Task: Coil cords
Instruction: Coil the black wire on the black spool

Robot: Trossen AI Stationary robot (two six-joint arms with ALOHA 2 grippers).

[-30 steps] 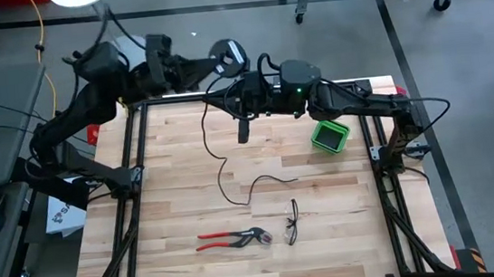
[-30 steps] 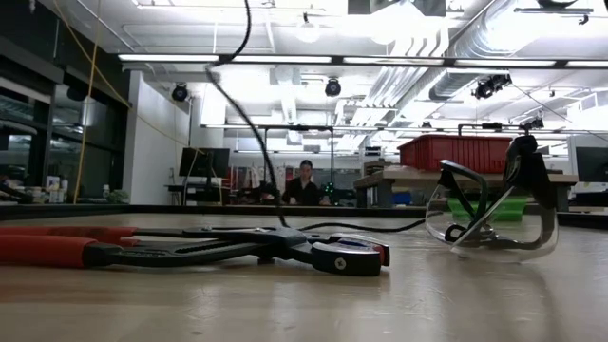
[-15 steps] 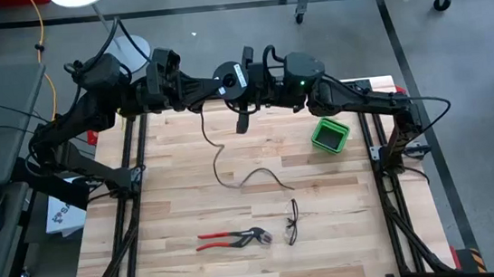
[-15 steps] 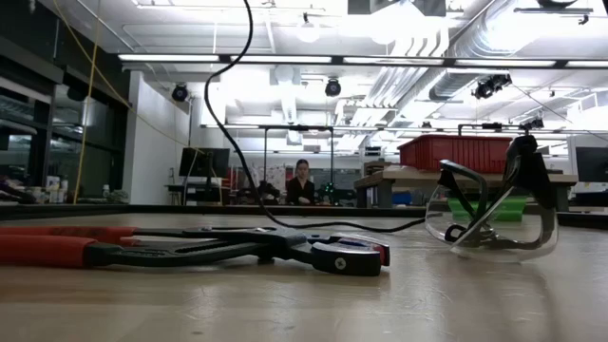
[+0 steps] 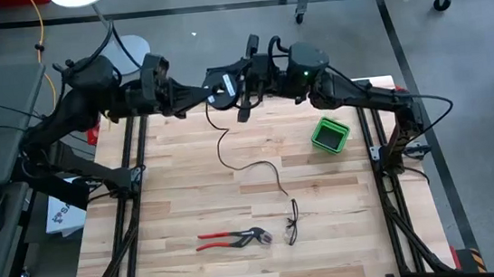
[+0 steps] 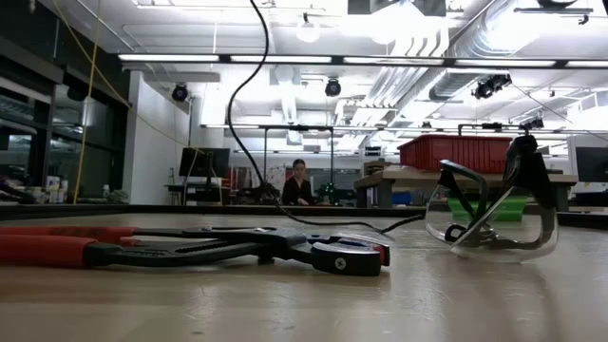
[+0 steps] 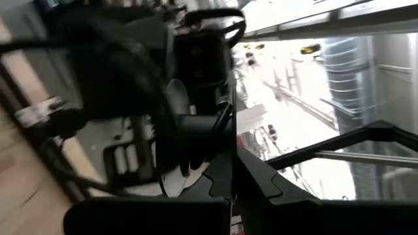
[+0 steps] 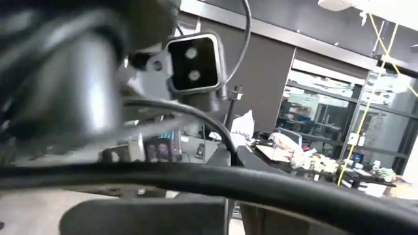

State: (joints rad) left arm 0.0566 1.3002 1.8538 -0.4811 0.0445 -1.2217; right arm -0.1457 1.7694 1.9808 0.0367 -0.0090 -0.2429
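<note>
The cord (image 5: 241, 153) hangs from the two tools meeting above the tabletop's (image 5: 178, 181) far edge, its lower end trailing on the wood toward the glasses (image 5: 291, 222); left tool (image 5: 221, 85) and right tool (image 5: 244, 91) are both clenched on the cord; pliers (image 5: 232, 240) lie nearer the front.

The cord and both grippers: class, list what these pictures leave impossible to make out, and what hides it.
- High view: where the cord is gripped; the left gripper and right gripper crowd together over its upper end.
- Low view: the cord's upper end, cut off by the top edge.
- Left wrist view: blurred dark hardware fills much of the frame.
</note>
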